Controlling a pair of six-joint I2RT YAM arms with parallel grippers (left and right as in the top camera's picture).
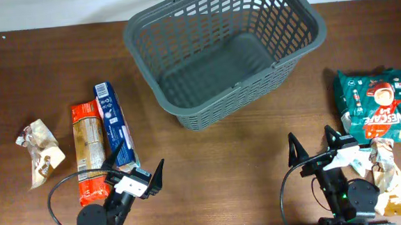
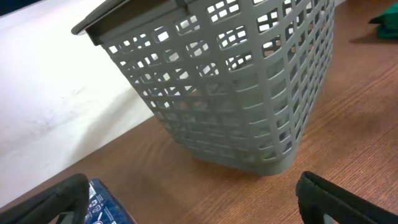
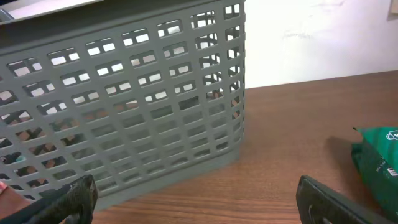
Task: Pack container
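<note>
The dark grey slotted container [image 1: 286,9] stands empty at the back middle of the table; it also shows in the left wrist view [image 2: 249,93] and the right wrist view [image 3: 124,124]. My left gripper [image 1: 135,167] is open and empty at the front left, with a blue packet [image 1: 113,121] and a red-orange packet [image 1: 88,151] beside it; the blue packet's corner shows by the left finger [image 2: 102,205]. My right gripper [image 1: 309,149] is open and empty at the front right, near a green packet [image 1: 378,105], also at the edge of the right wrist view [image 3: 379,162].
A small beige crumpled packet [image 1: 41,151] lies at the far left. Another beige packet [image 1: 391,181] lies at the front right beside the right arm. A white wall [image 2: 50,93] runs behind the table's back edge.
</note>
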